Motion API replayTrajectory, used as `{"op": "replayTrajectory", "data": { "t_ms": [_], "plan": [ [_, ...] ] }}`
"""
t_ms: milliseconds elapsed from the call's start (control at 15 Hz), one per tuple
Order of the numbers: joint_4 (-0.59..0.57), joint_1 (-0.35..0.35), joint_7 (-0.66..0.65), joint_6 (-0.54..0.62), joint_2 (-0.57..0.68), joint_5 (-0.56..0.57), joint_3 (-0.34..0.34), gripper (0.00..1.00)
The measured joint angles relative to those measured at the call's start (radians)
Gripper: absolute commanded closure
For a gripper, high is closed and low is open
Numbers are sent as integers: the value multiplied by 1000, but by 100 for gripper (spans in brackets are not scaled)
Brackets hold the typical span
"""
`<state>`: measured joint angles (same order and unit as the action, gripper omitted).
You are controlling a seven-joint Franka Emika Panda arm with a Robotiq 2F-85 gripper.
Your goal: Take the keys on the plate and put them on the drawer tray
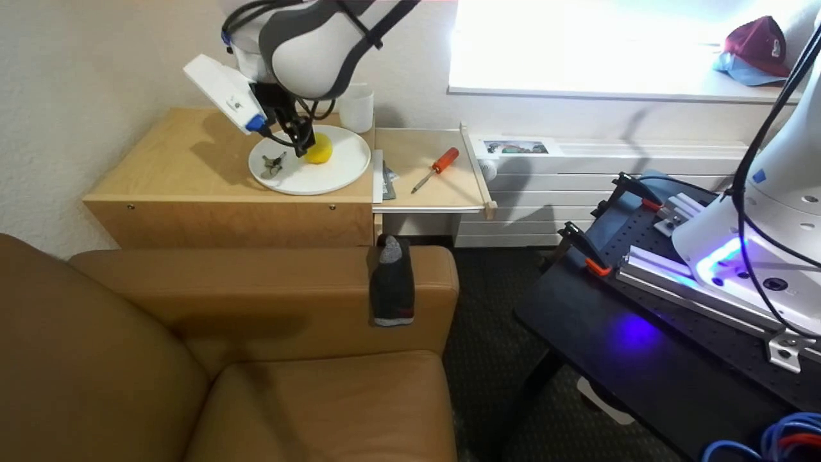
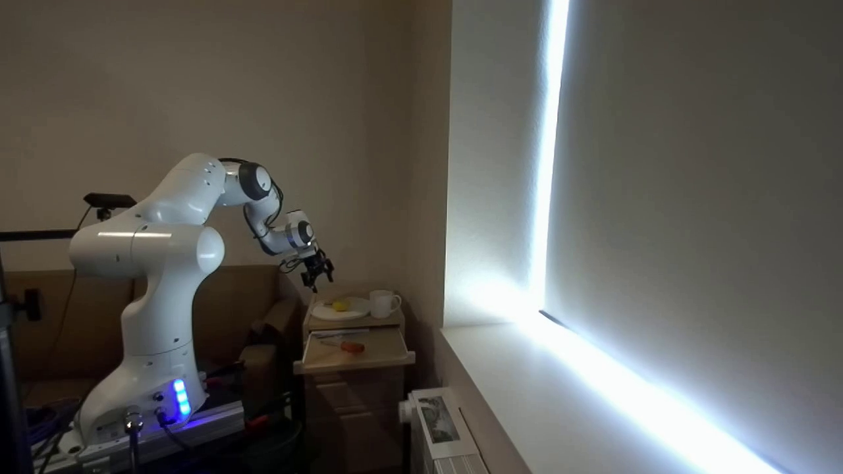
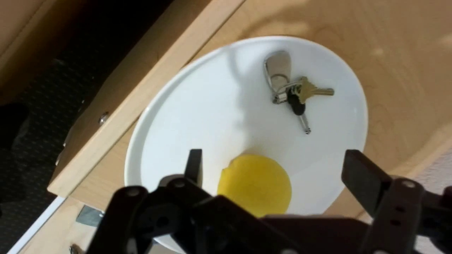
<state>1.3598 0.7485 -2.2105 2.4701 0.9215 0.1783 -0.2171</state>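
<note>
Up on the cabinet (image 1: 160, 160), a white plate (image 3: 212, 123) holds the keys (image 3: 303, 92) and a yellow fruit (image 3: 256, 185). The keys lie in a small bunch, some brass and black among the grey, towards the plate's rim and apart from the fruit. Above the plate hangs the gripper (image 3: 273, 167), tilted, its fingers (image 3: 362, 176) spread wide; seen from the wrist, the fruit shows in the gap between them, with the keys off past the tips. A white cup (image 1: 356, 109) stands upright just beside the plate. Next to the cabinet top, a little lower, the tray (image 1: 449, 192) juts out, bearing a screwdriver (image 1: 441, 163) with an orange handle, laid slantwise, and a flat grey thing (image 1: 388, 189) I can't make out. Over on the sofa arm (image 1: 256, 276) lies what looks like a dark sock (image 1: 392, 289), and a maroon cap (image 1: 757, 48) sits on the windowsill (image 1: 641, 80), well apart from all that.
</note>
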Motion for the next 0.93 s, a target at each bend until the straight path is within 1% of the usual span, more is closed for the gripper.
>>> {"op": "replayTrajectory", "data": {
  "t_ms": [267,467,600,800,933],
  "plan": [
    [-126,-88,-52,13,127,-74,73,0],
    [-221,-157,-53,16,192,-136,141,0],
    [-282,-191,-53,24,230,-158,176,0],
    [-362,-201,-84,33,278,-165,182,0],
    [-388,-200,-94,33,294,-165,182,0]
  ]
}}
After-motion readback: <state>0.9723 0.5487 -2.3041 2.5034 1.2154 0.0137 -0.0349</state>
